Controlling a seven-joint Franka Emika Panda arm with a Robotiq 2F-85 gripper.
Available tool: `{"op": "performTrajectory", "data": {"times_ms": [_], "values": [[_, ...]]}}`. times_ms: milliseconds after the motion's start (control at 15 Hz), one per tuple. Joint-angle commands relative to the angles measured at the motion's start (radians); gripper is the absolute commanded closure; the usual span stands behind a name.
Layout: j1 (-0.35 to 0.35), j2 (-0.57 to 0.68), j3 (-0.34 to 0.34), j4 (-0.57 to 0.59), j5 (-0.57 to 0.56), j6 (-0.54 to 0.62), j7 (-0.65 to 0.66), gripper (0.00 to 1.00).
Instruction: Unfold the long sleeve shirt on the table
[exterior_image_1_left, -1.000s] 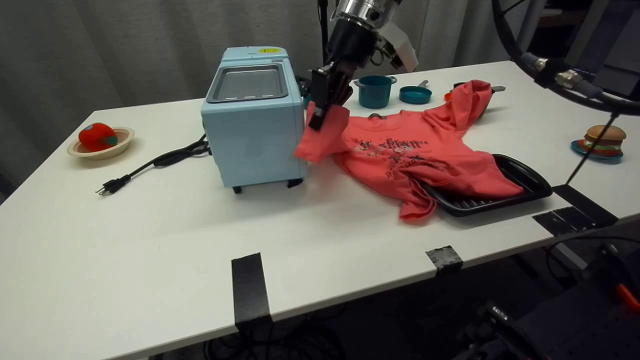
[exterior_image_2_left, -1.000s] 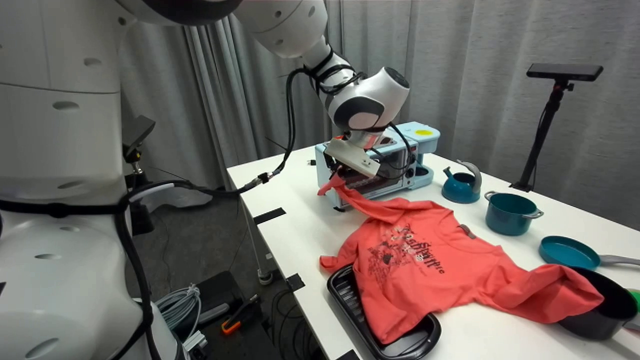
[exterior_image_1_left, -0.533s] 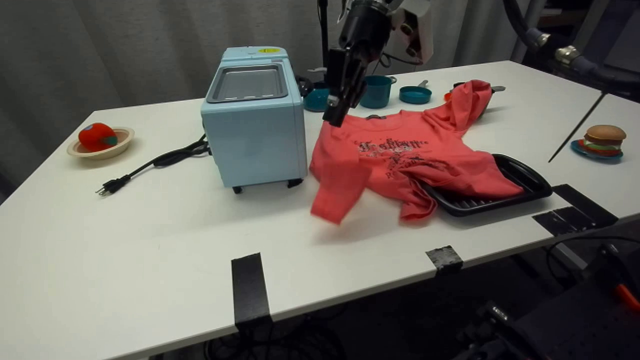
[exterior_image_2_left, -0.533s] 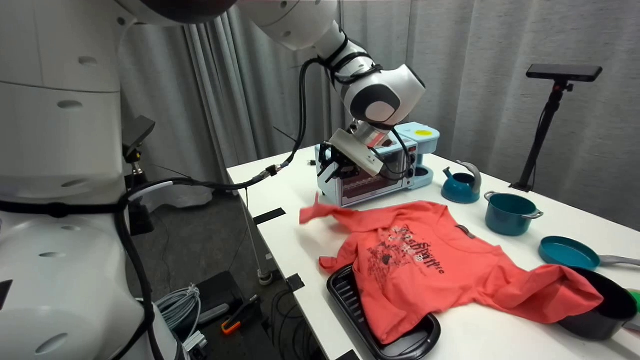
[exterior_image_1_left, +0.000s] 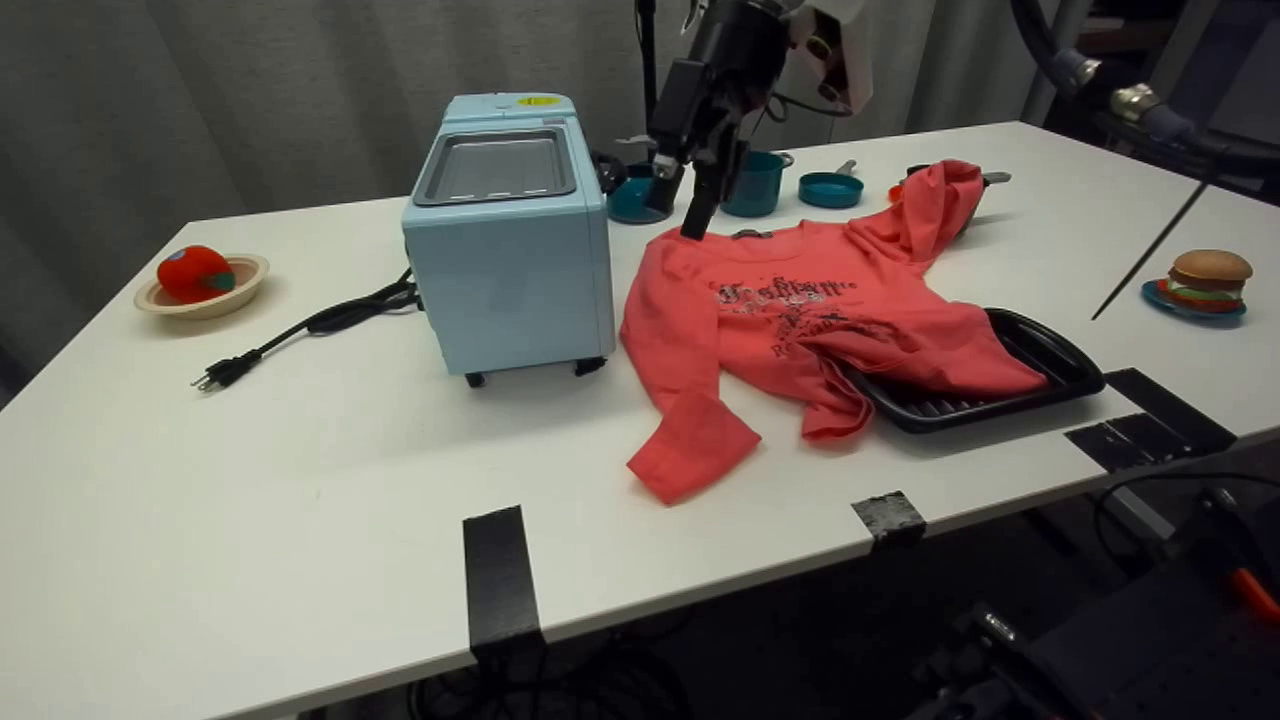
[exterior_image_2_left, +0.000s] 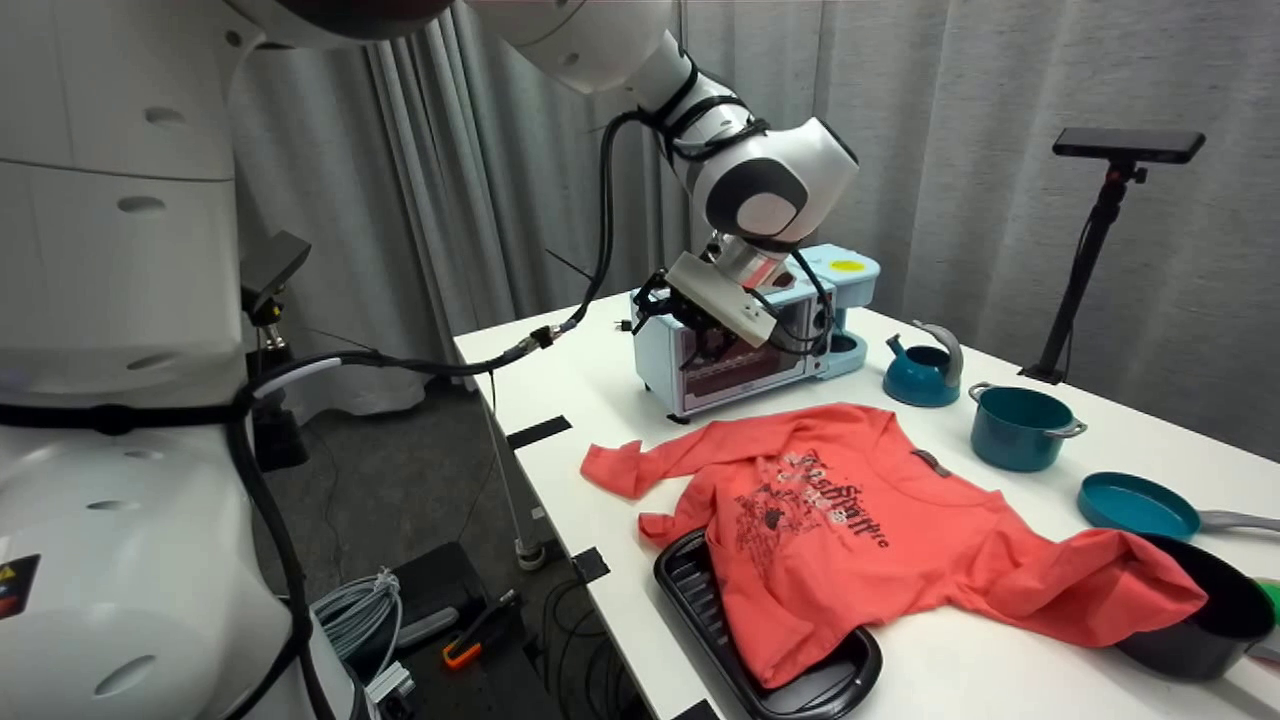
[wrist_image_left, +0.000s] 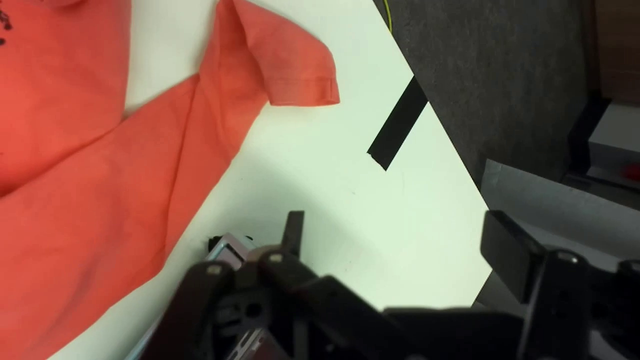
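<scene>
The coral-red long sleeve shirt (exterior_image_1_left: 785, 260) lies print side up on the white table (exterior_image_1_left: 300, 500), as both exterior views show. One sleeve (exterior_image_2_left: 620, 470) stretches toward the table's front edge, its cuff end bent at an angle. The far sleeve (exterior_image_2_left: 1120, 590) rests bunched against a dark pan, and the shirt's lower part drapes over a black tray. In the wrist view the gripper (wrist_image_left: 392, 225) is open, its fingers wide apart with only bare table behind the gap. It hangs above the table beside the near shoulder, holding no fabric.
A blue appliance (exterior_image_1_left: 510, 270) stands close beside the sleeve and gripper. The black ridged tray (exterior_image_2_left: 690, 590) sits under the hem. A teal kettle (exterior_image_2_left: 920, 370), pot (exterior_image_2_left: 1020, 430) and small pan (exterior_image_2_left: 1135, 505) line the back. A bowl (exterior_image_1_left: 250, 275) with a red item is beyond the appliance.
The gripper has let go of the sleeve and opened, drawing back toward the arm's side. The freed sleeve has dropped and swung down flat toward the table's front edge.
</scene>
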Motion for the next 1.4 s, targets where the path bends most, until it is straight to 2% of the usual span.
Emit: {"op": "performTrajectory", "data": {"times_ms": [0, 600, 1333], "values": [[0.036, -0.050, -0.046, 0.009, -0.060, 0.009, 0.030, 0.00], [0.054, -0.205, -0.098, 0.012, -0.307, 0.157, 0.109, 0.00], [0.041, -0.402, -0.175, -0.096, -0.531, 0.315, 0.307, 0.00]]}}
